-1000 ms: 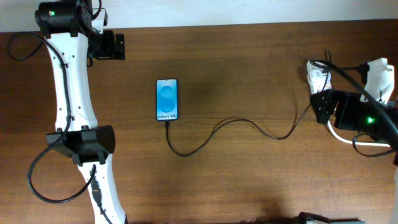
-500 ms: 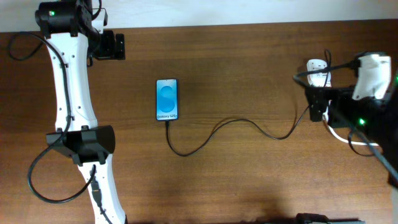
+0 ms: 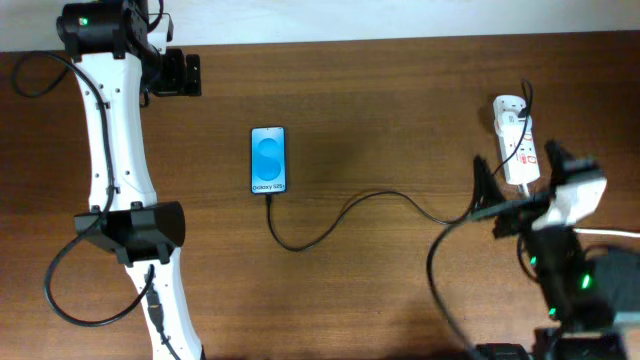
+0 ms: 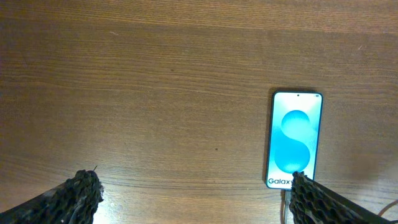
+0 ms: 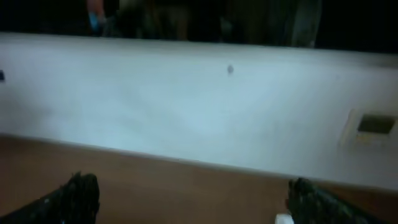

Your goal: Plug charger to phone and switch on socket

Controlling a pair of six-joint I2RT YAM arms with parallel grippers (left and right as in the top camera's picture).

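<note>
The phone (image 3: 268, 160) lies flat on the desk (image 3: 400, 100), left of centre, with its blue screen up and its short edges facing near and far. The charger (image 3: 380, 197) meets the phone's near edge, loops toward the near side, then snakes right across the wood to the socket (image 3: 515, 140). The socket is the white strip lying lengthwise at the far right. Cable and phone touch at the port, so the plug looks seated, though the joint is too small to confirm. The slack in the cable suggests nothing is pulling on that joint.

The left tool (image 4: 194, 199) hangs over bare wood to the left of the phone. Its fingers (image 4: 81, 194) are spread wide and hold nothing. From there it keeps the phone in its camera's view without crowding it, which suits an arm with no part in the next step.

The right tool (image 5: 196, 199) is also spread and empty. Its fingertips (image 5: 84, 194) frame a blurred white wall and a band of brown desk, so it is raised and aimed toward the far side, not down at the strip. From overhead it sits just on the near side of the socket, close to where the charger arrives.

The red marks on the socket are visible, but I cannot tell whether the switch is on. If it is not, the right tool is the one placed to press it.
</note>
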